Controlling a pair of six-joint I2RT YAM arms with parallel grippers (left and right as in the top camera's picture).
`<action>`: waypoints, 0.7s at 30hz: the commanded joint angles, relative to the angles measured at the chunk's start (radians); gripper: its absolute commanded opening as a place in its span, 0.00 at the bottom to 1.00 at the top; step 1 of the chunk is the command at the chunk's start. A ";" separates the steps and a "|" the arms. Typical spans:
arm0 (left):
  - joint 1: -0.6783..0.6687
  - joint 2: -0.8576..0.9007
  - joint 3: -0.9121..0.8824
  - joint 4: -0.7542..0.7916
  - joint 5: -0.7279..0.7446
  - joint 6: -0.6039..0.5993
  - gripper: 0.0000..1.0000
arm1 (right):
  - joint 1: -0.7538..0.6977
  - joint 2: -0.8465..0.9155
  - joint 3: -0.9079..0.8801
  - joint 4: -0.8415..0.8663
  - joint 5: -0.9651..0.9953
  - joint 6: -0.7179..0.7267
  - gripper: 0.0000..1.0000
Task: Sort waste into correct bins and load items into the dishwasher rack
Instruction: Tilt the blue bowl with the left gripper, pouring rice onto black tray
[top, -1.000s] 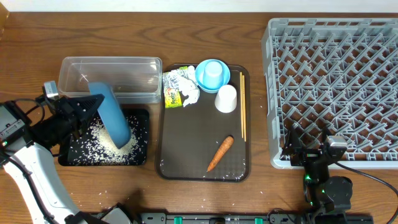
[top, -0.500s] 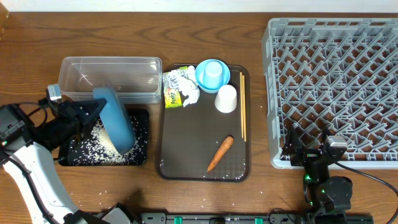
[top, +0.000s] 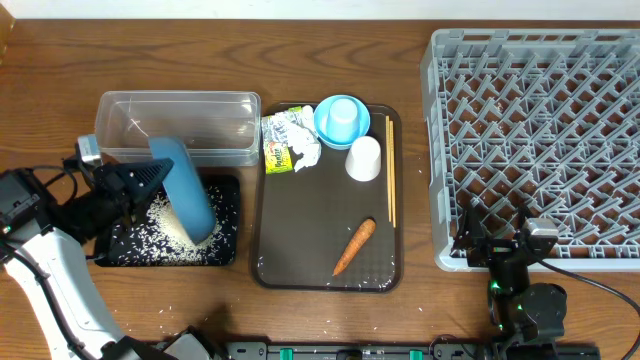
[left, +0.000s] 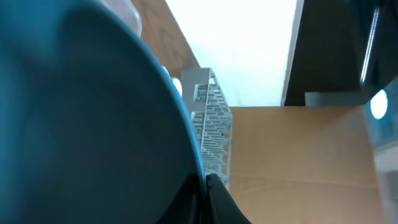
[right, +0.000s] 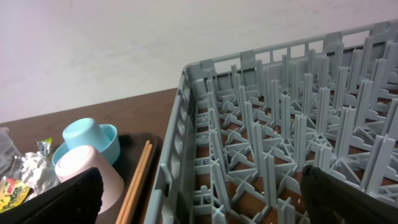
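Left arm: the left gripper (top: 150, 177) is clamped on the rim of the large dark-blue bowl (top: 183, 190), its jaws closed down to the thickness of the wall. The bowl stands tipped on edge – mouth side toward the gripper – above the black tray (top: 228, 196). In the left wrist view the bowl (left: 81, 124) fills most of the picture.

Black tray: a heap of rice (top: 165, 225) lies in it, directly under the bowl. A few stray grains (top: 170, 314) lie on the table (top: 60, 60) in front of the tray. The clear tub (top: 180, 98) sits just behind the tray.

Brown serving tray (top: 310, 225), in the middle of the table, carries:
- a crumpled wrapper (top: 280, 152) at the rear left corner;
- the small light-blue bowl (top: 342, 120) at the rear;
- the white cup (top: 364, 158), upside down, just in front of it;
- the chopsticks (top: 390, 170) along the right edge;
- the carrot (top: 354, 246) near the front.

Right arm: the right gripper (top: 505, 245) stands at the front left corner of the dishwasher rack (top: 540, 120), jaws spread fully apart – nothing between them. The right wrist view shows the rack (right: 280, 137) pegs with no item loaded among them.
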 joint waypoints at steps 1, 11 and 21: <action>-0.005 -0.006 0.012 0.001 0.003 0.004 0.06 | 0.008 -0.004 -0.003 -0.002 0.010 -0.013 0.99; -0.030 -0.064 0.013 -0.051 -0.009 -0.016 0.06 | 0.008 -0.004 -0.003 -0.002 0.010 -0.013 0.99; -0.177 -0.283 0.013 -0.051 -0.220 -0.143 0.06 | 0.008 -0.004 -0.003 -0.002 0.010 -0.013 0.99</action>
